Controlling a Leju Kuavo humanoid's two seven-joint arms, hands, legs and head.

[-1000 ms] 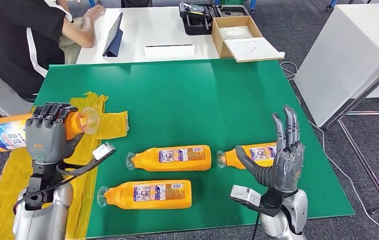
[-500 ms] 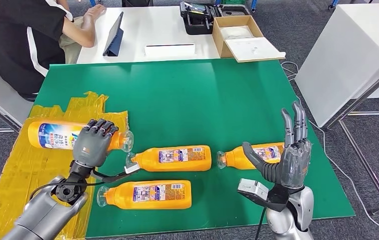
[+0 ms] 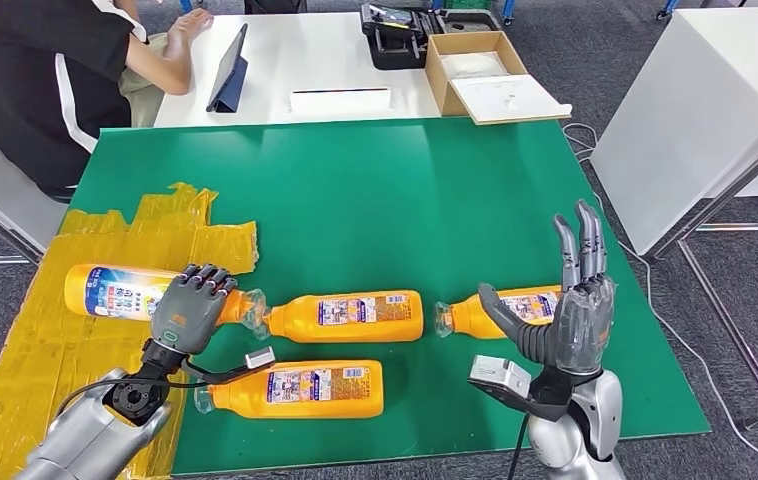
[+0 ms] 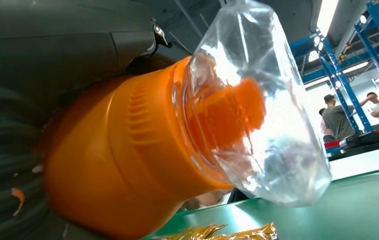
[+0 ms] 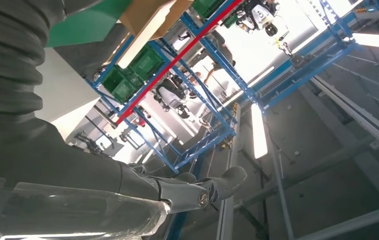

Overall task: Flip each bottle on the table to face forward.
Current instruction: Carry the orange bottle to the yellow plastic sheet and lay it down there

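Left hand [image 3: 191,303] grips the orange plastic bottle with blue label [image 3: 120,290] by its neck at 9 o'clock above the green table mat [image 3: 375,200], likely setting it in row; right hand [image 3: 565,310] spread, empty, at 4 o'clock.

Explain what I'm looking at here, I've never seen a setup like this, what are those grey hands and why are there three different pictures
The grey hands belong to a humanoid robot. The wide picture comes from a camera high on its body, looking down at a green table. The other two come from cameras at its wrists, so they look tilted. Three orange bottles lie on their sides. The left hand grips a fourth bottle, which it holds in the air over yellow sheeting; its wrist camera shows that bottle's clear cap close up. The right hand is raised, fingers apart, holding nothing, in front of the right bottle. A person sits at a white table behind.
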